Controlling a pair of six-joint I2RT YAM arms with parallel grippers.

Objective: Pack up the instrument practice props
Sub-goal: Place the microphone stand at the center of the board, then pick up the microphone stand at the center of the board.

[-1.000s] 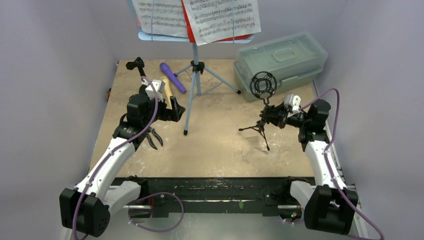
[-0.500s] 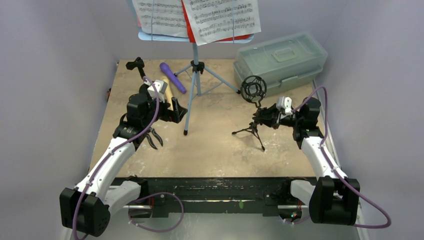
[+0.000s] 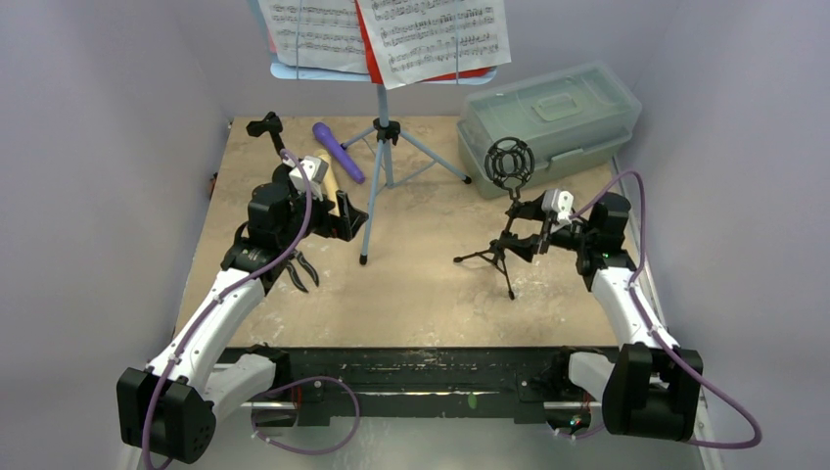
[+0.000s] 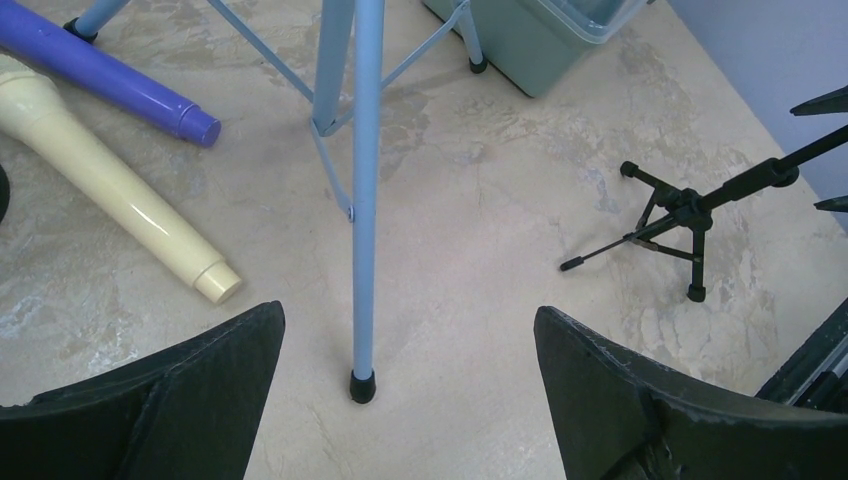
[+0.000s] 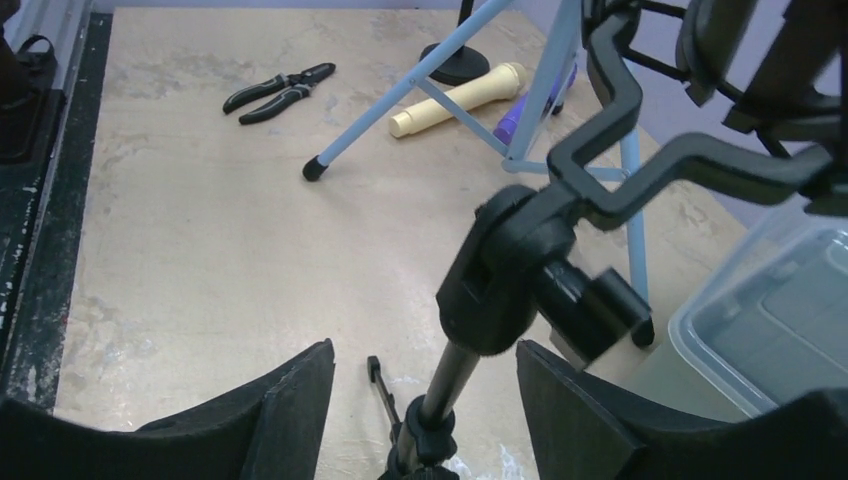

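Points at the front leg of the music stand (image 3: 382, 103) with the left gripper (image 4: 408, 315): fingers spread wide, short of the blue leg, touching neither it nor anything else, holding nothing. Brackets the pole of the tripod mic stand (image 5: 505, 265), upright on its three feet on the table (image 3: 421, 304) to the right of the music stand and nearer the arms, with the right gripper (image 5: 425, 350): fingers apart, a gap showing on both sides of the pole, so released.

On the music stand's shelf: sheet pages (image 3: 436, 34), white over a red-pink one. Lying flat just left of the music stand: purple microphone (image 3: 338, 152), and beside it, on the side away from the stand, tan microphone (image 4: 120, 200), partly behind the left arm from above. Further left and back: black clip holder (image 3: 266, 124), upright. Left of the music stand's front foot, nearer the arms: pliers (image 3: 299, 269). Right of the music stand, toward the back wall: plastic box (image 3: 548, 113), lid on.
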